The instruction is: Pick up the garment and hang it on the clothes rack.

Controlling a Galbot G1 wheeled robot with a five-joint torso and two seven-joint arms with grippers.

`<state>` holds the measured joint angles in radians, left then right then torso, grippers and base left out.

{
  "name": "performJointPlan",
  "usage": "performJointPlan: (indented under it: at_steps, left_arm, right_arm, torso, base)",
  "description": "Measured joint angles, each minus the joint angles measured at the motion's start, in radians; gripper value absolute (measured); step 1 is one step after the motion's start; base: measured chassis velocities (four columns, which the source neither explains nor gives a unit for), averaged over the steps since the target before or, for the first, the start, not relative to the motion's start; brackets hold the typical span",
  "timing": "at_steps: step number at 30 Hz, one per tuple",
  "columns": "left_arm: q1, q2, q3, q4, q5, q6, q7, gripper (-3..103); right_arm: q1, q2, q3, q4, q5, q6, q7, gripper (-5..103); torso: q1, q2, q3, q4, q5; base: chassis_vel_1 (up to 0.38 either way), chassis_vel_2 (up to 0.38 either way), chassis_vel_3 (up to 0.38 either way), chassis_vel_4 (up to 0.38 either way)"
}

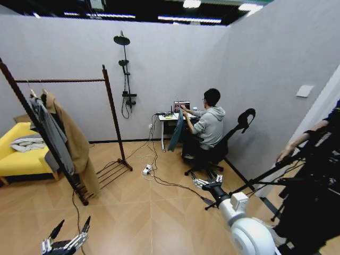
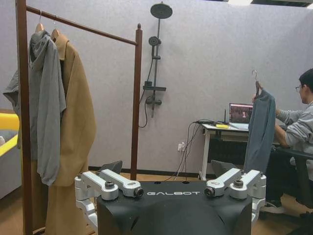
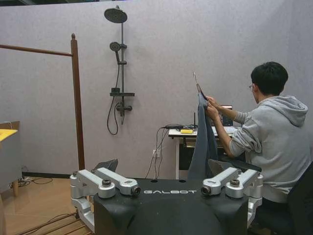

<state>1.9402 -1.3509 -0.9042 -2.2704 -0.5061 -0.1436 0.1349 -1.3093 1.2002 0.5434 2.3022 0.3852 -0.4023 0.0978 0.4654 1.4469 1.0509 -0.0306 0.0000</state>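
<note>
At about desk height the left gripper [image 1: 70, 229] points forward with its fingers spread, nothing between them; the right gripper [image 1: 208, 183] reaches forward over the boards, likewise splayed and empty. Farther off, the clothes rack [image 1: 110, 101] carries a grey garment [image 2: 45, 98] and a tan coat [image 2: 78, 122] — both plain from the left wrist. At the far desk [image 3: 183, 133] a seated person [image 3: 271, 137] holds the garment [image 3: 203, 142] up by its hanger [image 2: 256, 84] — the metal hook clearest from the wrists.

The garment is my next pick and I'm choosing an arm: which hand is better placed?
Probably the right hand: open, it reaches toward the desk where a seated person holds up the garment. The left hand, also open, sits on the clothes rack side.
</note>
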Motion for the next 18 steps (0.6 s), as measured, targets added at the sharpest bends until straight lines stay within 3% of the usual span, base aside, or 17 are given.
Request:
performJointPlan:
  at_steps: [18]
  left_arm:
    - [0.0,0.0,0.0,0.0,0.0,0.0,0.0,100]
  right_arm:
    - [0.0,0.0,0.0,0.0,0.0,0.0,0.0,100]
  torso:
    - [0.0,0.0,0.0,0.0,0.0]
  base:
    - [0.0,0.0,0.0,0.0]
